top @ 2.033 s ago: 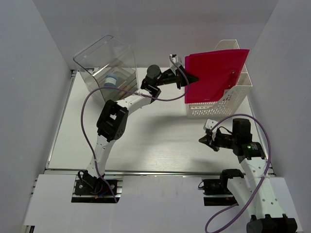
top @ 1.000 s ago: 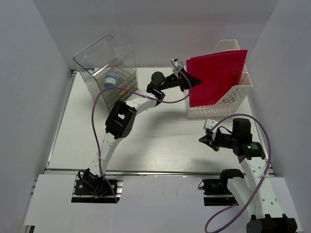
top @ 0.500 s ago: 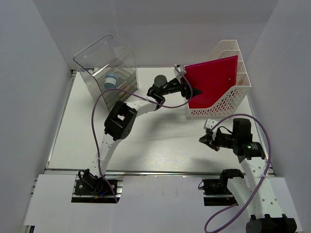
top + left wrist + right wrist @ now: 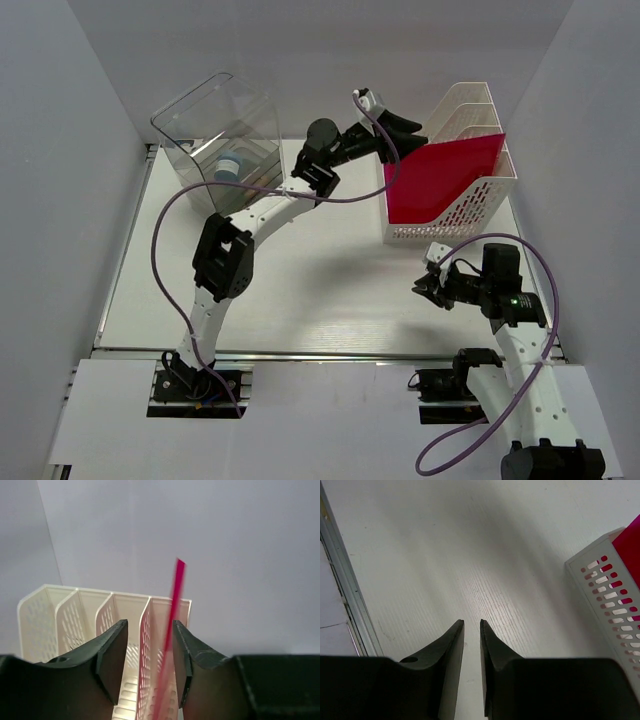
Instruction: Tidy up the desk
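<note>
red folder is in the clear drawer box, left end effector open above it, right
No: the top external view shows the red folder in the white file rack, not the clear drawer box. The left end effector is open above it.

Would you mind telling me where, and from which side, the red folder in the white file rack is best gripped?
I'd pinch its top edge from above, one finger on each flat face. The red folder stands on edge in the file rack, whose walls cover its lower part, so only the upper strip looks free. The left gripper hangs open above it.
</note>
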`<state>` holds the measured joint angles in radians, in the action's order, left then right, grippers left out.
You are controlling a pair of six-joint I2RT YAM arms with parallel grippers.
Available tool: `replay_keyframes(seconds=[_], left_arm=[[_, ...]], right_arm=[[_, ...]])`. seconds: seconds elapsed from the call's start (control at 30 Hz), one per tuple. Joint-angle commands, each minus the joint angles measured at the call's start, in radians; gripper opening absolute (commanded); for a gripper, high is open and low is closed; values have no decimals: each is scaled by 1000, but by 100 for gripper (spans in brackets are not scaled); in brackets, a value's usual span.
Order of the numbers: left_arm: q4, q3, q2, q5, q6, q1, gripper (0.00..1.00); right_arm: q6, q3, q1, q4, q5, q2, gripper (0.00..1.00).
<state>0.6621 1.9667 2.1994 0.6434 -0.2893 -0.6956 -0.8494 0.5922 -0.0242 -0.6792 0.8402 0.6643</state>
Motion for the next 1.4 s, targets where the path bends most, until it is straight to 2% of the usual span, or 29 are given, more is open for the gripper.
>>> replay_keyframes(seconds=[0.0, 0.1, 0.17, 0.2, 0.3, 0.37, 0.53, 0.63, 0.73, 1.0, 1.37], left_arm=[[-87, -3, -84, 2, 36, -2, 50], [-91, -31, -89, 22, 35, -2, 49], [-94, -40, -86, 35, 32, -2, 53], [-94, -43, -84, 38, 32, -2, 64], [-91, -64, -96, 32, 35, -2, 83], [-73, -96, -118, 7, 44, -2, 87], [31, -241, -265, -37, 62, 22, 92], [-15, -337, -358, -105, 172, 22, 94], [-52, -414, -403, -154, 206, 31, 97], [86, -563, -376, -122, 139, 31, 97], [129, -577, -300, -145, 147, 31, 95]], right_arm=[[-16, -2, 10, 6, 23, 6, 25], [-16, 0, 12, 3, 26, 9, 25], [-19, 0, 13, 1, 28, 12, 25], [-17, 0, 13, 1, 30, 14, 25], [-20, 1, 44, -2, 31, 17, 25], [-23, 1, 47, -3, 34, 18, 25], [-27, 1, 52, -8, 42, 15, 26], [-28, 0, 52, -6, 45, 17, 27], [-31, 0, 55, -8, 48, 18, 27], [-31, 0, 55, -8, 45, 21, 27], [-33, -2, 56, -8, 48, 23, 27]])
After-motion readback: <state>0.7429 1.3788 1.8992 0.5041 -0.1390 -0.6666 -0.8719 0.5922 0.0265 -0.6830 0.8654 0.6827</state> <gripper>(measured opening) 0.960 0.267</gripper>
